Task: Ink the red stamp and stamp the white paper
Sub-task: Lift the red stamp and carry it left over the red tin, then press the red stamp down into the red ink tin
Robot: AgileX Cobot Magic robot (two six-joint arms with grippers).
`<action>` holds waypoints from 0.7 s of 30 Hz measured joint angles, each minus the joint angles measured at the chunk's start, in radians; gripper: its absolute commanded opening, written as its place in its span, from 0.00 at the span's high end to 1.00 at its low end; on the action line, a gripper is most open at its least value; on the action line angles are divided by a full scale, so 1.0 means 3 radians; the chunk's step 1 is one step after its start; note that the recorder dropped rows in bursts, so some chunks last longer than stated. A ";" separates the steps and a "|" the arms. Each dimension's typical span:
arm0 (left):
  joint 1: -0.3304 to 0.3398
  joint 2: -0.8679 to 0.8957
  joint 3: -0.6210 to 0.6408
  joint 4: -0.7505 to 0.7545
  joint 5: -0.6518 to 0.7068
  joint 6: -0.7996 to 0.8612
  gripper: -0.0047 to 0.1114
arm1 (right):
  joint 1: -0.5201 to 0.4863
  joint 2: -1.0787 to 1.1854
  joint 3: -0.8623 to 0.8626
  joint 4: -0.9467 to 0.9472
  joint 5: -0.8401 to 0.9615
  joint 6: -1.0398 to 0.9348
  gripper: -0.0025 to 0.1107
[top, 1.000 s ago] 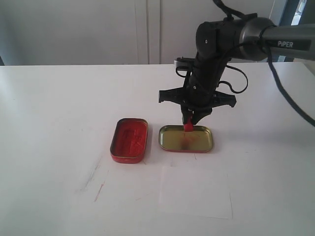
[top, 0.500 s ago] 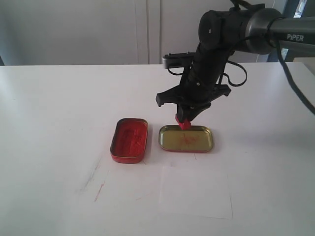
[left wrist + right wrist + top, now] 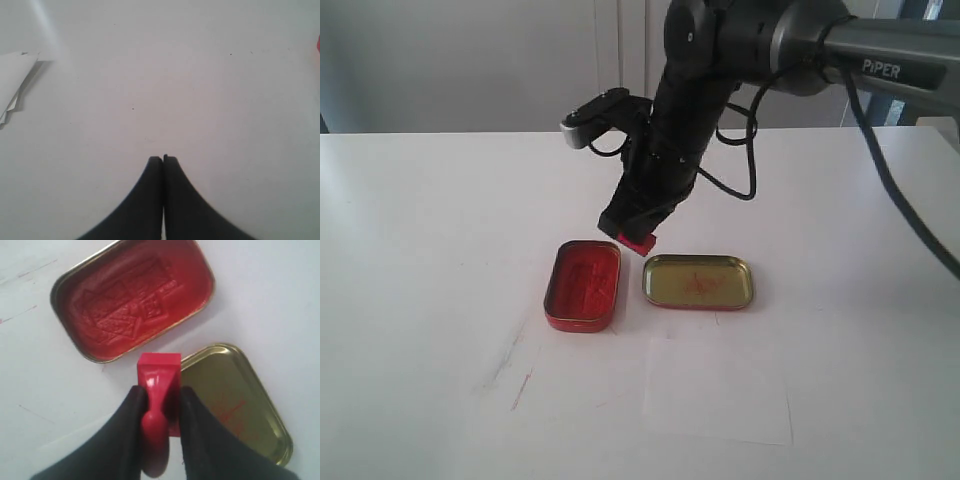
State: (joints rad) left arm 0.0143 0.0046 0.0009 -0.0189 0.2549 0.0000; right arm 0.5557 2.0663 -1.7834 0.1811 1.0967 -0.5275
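Exterior view: shows black right arm [image 3: 690, 110] reaching in from upper right, lettered "PiPER" [image 3: 886, 66] in white on its grey tube. Right jaws clamped on stamp [image 3: 639, 242] by its narrow handle, block base lowermost and tilted. Hangs clear of table [image 3: 440, 220], above the gap between the far corners of tin and lid. To its left, red tin [image 3: 584, 284], open, with an embossed red pad inside. To its right, gold lid [image 3: 699, 282], red streaks on its inner face; just beside the tin, not touching. Nearer the camera, paper [image 3: 717, 390], faint on the white top, far edge close to the lid. Thin red smears [image 3: 523, 388] on table left of paper.

Right wrist view: stamp [image 3: 158, 385] pinched between 2 black fingers [image 3: 200, 430], knob toward camera, base over the gap and overlapping the lid's [image 3: 235, 405] corner. Pad in tin [image 3: 132, 300] pressed with square stamp marks and small characters, too blurred to read.

Left wrist view: left jaws pressed together, holding nothing, over bare table [image 3: 200, 90]; corner of white sheets [image 3: 12, 80] at the view's edge.
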 measured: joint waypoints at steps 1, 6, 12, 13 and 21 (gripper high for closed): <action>0.0000 0.0000 0.0000 0.0000 0.0000 0.0000 0.96 | 0.0043 0.0000 0.0000 0.0000 -0.0006 -0.0111 0.98; 0.0000 0.0000 0.0000 0.0000 0.0000 0.0000 0.96 | 0.0141 0.0029 -0.0079 0.0000 0.0040 -0.0292 0.98; 0.0000 0.0000 0.0000 0.0000 0.0000 0.0000 0.96 | 0.0173 0.0287 -0.0540 -0.0007 0.0378 -0.0348 0.98; 0.0000 0.0000 0.0000 0.0000 0.0000 0.0000 0.96 | 0.0182 0.0322 -0.0586 -0.0007 0.0392 -0.0363 0.98; 0.0000 0.0000 0.0000 0.0000 0.0000 0.0000 0.96 | 0.0369 0.0550 -0.0811 -0.0071 0.0398 -0.0433 0.98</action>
State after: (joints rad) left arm 0.0143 0.0046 0.0009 -0.0189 0.2549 0.0000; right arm 0.6663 2.2312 -2.0266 0.1599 1.2162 -0.6575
